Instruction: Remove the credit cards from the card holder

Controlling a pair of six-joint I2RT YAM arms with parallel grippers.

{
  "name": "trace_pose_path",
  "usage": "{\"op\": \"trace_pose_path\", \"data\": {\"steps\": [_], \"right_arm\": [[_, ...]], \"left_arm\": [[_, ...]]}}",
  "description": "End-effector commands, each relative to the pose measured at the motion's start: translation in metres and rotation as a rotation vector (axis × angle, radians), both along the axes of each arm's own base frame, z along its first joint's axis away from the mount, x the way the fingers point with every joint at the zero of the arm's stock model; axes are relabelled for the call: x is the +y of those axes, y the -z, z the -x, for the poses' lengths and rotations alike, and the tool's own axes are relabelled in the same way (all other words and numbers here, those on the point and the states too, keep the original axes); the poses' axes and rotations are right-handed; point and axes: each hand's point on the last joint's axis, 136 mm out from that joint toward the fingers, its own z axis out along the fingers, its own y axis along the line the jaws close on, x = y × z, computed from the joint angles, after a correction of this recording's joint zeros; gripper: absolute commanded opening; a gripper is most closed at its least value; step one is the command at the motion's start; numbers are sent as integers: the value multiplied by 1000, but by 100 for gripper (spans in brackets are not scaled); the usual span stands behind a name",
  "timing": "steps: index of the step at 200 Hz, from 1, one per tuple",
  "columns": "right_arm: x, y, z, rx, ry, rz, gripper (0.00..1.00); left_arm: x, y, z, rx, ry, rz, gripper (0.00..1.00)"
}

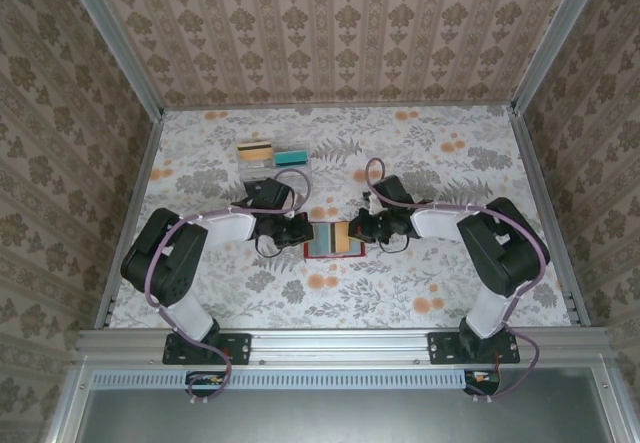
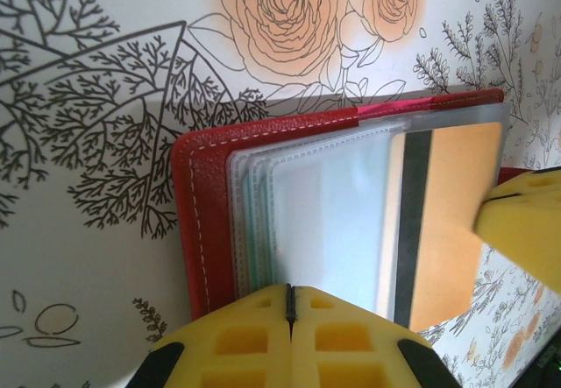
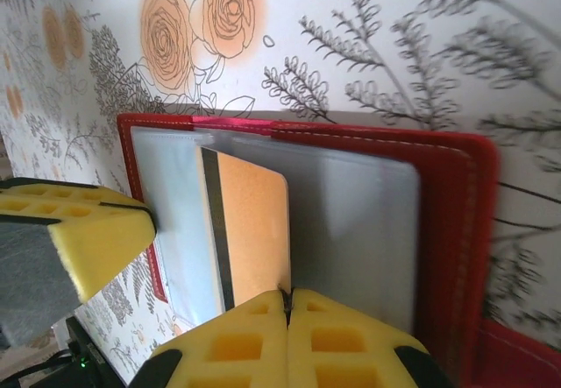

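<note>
Floral table (image 2: 88,274): left gripper (image 2: 289,305) clamps card holder (image 2: 206,222), right gripper (image 3: 287,305) pinches tan card (image 3: 254,230); pull straight, keep holder pinned.

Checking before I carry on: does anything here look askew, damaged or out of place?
Nothing looks damaged or spilled. One oddity: the tan card sits across the middle of the clear sleeves in the open card holder, seemingly not squarely in one pocket. Whether it is partly pulled out I cannot tell.

A clear plastic tray (image 1: 274,164) rests on the floral-patterned table (image 1: 450,283).
</note>
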Motion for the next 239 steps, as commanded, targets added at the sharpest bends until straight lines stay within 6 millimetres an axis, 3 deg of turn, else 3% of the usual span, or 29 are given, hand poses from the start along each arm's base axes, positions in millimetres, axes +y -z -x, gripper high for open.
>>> {"op": "trace_pose_path", "data": {"steps": [1,39,65,105,134,161,191,239], "right_arm": [[-10,-11,6,-14,-5,-7,0],[-17,-36,5,-66,-7,-42,0],[-16,-56,2,-101,-17,-81,0],[-6,-93,-10,-174,-38,-184,0],[7,-123,-20,-229,-51,-289,0],[13,-141,-29,-264,-48,-338,0],[18,-148,-36,-271,-45,-375,0],[23,-149,-42,-270,-44,-401,0]], "left_arm": [[9,9,10,48,12,-58,0],[5,-18,-4,-5,-11,-16,6],[1,-48,-17,-60,-42,44,36],[-14,-104,-37,-149,-109,280,57],[-25,-131,-45,-179,-127,435,56],[-28,-138,-49,-195,-141,487,49],[-33,-139,-44,-178,-114,510,41],[-40,-139,-40,-164,-90,533,38]]}}
